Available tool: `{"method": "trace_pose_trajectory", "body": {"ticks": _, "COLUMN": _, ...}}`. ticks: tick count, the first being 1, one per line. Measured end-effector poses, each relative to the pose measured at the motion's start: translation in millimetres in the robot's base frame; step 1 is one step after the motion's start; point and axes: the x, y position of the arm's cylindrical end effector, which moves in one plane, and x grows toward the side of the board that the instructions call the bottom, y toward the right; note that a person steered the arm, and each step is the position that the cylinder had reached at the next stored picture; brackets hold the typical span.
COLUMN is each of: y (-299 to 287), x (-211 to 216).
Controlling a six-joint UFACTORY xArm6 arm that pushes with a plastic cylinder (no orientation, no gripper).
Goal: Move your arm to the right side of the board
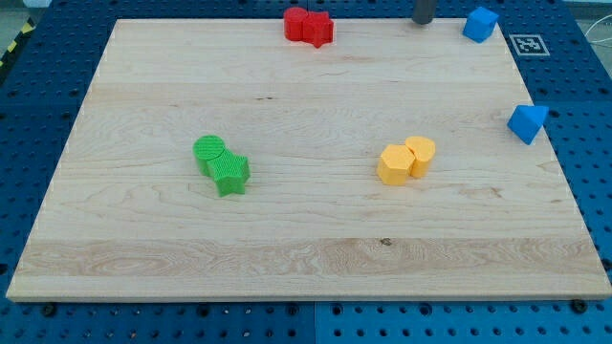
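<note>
Hovering tip [422,21] beside blue cube [480,23]

A pale wooden board [306,239] lies on a blue perforated bench [583,115], holes in neat rows. A black-and-white marker tag [529,44] sits at the view's top right; yellow-black striped tape [11,48] edges the top left.

My tip [422,21] at view's top

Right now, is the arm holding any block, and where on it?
Nothing is held. My tip touches no block, left of the blue block at the view's top.
</note>
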Motion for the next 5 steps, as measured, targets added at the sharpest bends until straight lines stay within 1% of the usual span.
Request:
{"method": "trace_pose_trajectory", "body": {"ticks": 3, "y": 6.5, "x": 0.3}}
{"method": "trace_pose_trajectory", "body": {"ticks": 4, "y": -11.0, "x": 32.8}}
{"method": "trace_pose_trajectory", "body": {"ticks": 5, "y": -0.3, "x": 98.6}}
